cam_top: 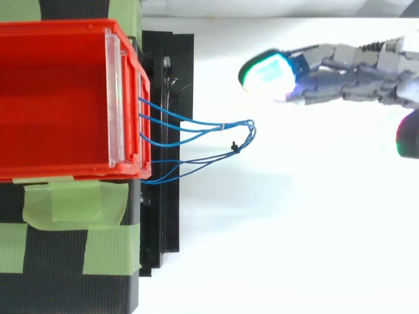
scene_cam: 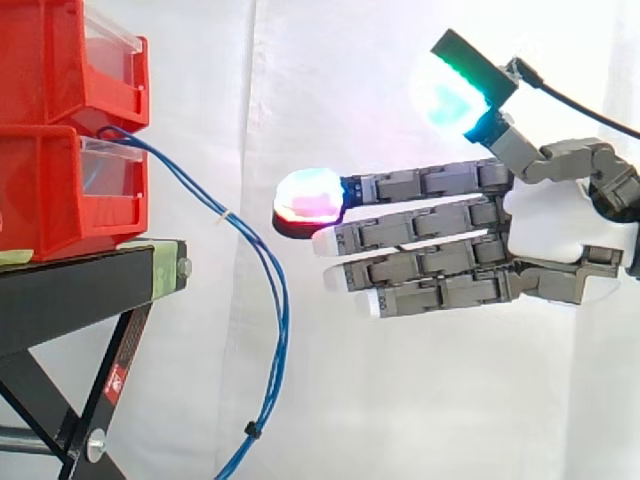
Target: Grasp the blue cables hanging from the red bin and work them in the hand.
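Thin blue cables (scene_cam: 272, 270) come out of the stacked red bins (scene_cam: 60, 130) and hang down in a loop past the stand's edge. From above, the blue cables (cam_top: 209, 127) arc out from the front of the red bin (cam_top: 59, 98), bound by small ties. My hand (scene_cam: 560, 235) reaches in from the right with its fingers straight and level, pointing at the cables. The red-glowing fingertip (scene_cam: 310, 203) stands just right of the hanging loop, apart from it. The thumb is raised, glowing green. In the top view the hand (cam_top: 353, 75) lies behind and to the right of the cables.
The bins rest on a black stand (scene_cam: 90, 290) with crossed legs and green tape (cam_top: 59, 206) on its top. A white curtain hangs behind everything.
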### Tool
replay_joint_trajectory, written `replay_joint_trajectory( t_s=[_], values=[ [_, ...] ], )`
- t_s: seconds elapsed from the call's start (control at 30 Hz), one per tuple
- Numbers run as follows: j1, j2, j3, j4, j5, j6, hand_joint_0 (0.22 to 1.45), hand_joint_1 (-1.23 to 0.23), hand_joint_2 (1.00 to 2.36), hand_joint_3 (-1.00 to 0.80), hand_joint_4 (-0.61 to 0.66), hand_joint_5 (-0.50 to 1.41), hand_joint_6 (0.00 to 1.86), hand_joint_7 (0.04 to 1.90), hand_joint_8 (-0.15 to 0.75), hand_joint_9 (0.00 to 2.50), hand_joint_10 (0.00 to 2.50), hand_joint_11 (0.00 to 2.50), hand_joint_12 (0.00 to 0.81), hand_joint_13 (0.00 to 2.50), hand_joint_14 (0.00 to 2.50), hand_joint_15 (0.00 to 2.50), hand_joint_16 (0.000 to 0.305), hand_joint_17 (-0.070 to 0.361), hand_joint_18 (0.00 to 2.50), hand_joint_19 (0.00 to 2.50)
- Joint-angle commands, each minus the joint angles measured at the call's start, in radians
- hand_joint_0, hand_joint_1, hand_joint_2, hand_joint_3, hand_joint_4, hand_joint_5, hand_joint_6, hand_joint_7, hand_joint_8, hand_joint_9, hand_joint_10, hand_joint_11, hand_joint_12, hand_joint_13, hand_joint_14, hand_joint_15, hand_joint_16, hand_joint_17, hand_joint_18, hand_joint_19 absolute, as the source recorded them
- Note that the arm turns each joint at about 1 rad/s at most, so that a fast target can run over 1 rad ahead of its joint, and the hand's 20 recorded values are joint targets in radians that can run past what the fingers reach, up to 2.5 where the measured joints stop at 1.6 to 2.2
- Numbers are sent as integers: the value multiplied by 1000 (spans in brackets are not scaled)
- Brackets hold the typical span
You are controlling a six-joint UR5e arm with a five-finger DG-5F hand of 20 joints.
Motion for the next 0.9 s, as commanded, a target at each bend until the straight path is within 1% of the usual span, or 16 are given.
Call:
replay_joint_trajectory(
  t_s=[0.0, 0.2, 0.3, 0.33, 0.4, 0.43, 0.47, 0.5, 0.57, 0.6, 0.67, 0.7, 0.77, 0.8, 0.83, 0.87],
  values=[
    [-21, 0, 3, 18, -3, -49, 832, -476, 1001, -961, 206, -217, 6, 686, 290, 257, 4, 255, 373, 11, 8, 301, 59, 133, 37, 345],
    [-34, -2, 1, 21, -3, -63, 833, -476, 1001, -967, 206, -218, 6, 685, 290, 256, 4, 263, 373, 11, 6, 301, 59, 133, 35, 352],
    [-34, -27, 3, 25, -3, -83, 832, -475, 1001, -963, 207, -218, 6, 685, 290, 255, 4, 262, 373, 11, 6, 308, 59, 133, 33, 353],
    [-34, -59, 9, 38, -8, -85, 832, -475, 1001, -960, 207, -218, 6, 686, 290, 256, 4, 254, 373, 11, 6, 309, 59, 133, 34, 353],
    [-35, -94, 18, 55, -14, -79, 832, -476, 1001, -962, 207, -217, 6, 687, 290, 255, 4, 262, 373, 13, 6, 298, 59, 133, 37, 352],
    [-35, -120, 29, 70, -23, -74, 832, -476, 1001, -959, 207, -217, 6, 686, 290, 255, 4, 261, 373, 12, 6, 306, 59, 133, 38, 352],
    [-34, -157, 55, 93, -44, -66, 832, -476, 1002, -962, 207, -217, 6, 690, 290, 255, 4, 262, 373, 12, 6, 306, 59, 133, 38, 352],
    [-31, -165, 64, 99, -52, -68, 832, -476, 1001, -963, 206, -217, 6, 687, 290, 256, 4, 255, 373, 14, 6, 306, 59, 133, 39, 353],
    [-28, -171, 84, 101, -63, -71, 832, -476, 1002, -958, 207, -217, 6, 687, 290, 255, 4, 262, 374, 15, 6, 306, 59, 133, 40, 354],
    [-24, -172, 93, 99, -63, -74, 832, -476, 1001, -959, 206, -217, 6, 687, 290, 256, 4, 263, 374, 16, 6, 307, 59, 133, 40, 353],
    [-20, -172, 121, 84, -66, -92, 832, -475, 1002, -960, 205, -217, 6, 684, 290, 257, 4, 263, 374, 19, 6, 311, 59, 133, 41, 354],
    [-15, -172, 142, 59, -66, -109, 833, -475, 1002, -961, 206, -217, 6, 687, 290, 256, 4, 263, 375, 21, 6, 308, 59, 133, 42, 353],
    [-9, -172, 155, 45, -63, -126, 833, -475, 1002, -960, 205, -219, 6, 685, 290, 257, 4, 263, 377, 31, 8, 316, 59, 133, 47, 359],
    [-9, -172, 155, 45, -63, -126, 832, -476, 1001, -957, 206, -219, 6, 686, 290, 257, 4, 263, 377, 38, 6, 319, 59, 133, 55, 363],
    [-3, -172, 156, 39, -61, -132, 833, -495, 1002, -956, 212, -196, 5, 670, 296, 297, 4, 228, 382, 96, 6, 296, 60, 134, 126, 326],
    [0, -172, 156, 39, -60, -134, 833, -495, 1002, -957, 212, -194, 5, 671, 295, 299, 4, 233, 383, 105, 6, 300, 59, 133, 134, 332]
  ],
)
